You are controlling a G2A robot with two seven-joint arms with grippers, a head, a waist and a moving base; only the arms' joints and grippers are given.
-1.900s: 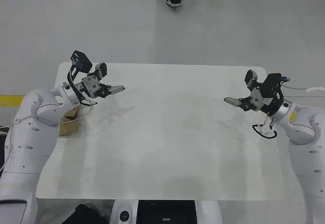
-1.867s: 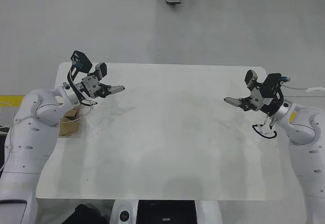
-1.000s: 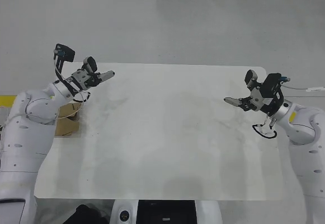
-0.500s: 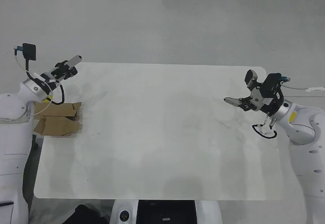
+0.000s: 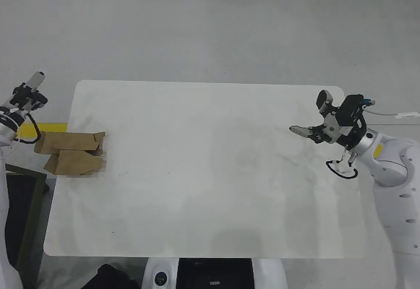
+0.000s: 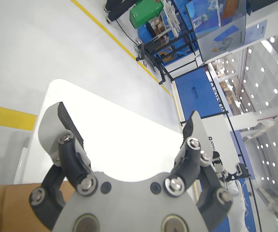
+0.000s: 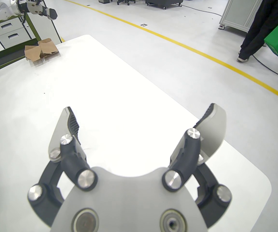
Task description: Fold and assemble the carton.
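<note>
The left gripper [image 6: 127,114], fingers spread, hangs at upper left, off the table [image 5: 210,180]; the right gripper [image 7: 141,111], likewise spread, at right. The unassembled carton [image 5: 71,152] lies on the table's left edge (untouched); we judge grasping it comes next.

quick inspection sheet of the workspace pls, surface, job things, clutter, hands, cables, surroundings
surface: white table, faint smudges, nothing torn or wet seen
job's things: carton lies flat and unassembled at the table edge on the left arm's side, seemingly overhanging it
clutter: nothing seen
grippers: left hand open, holding nothing, off the table past the carton's side; right hand open, holding nothing, over the opposite table edge
cables: black cable loop hangs at the right wrist, apart from the carton
surroundings: grey floor with a yellow line; drawer cabinet beyond the carton
</note>
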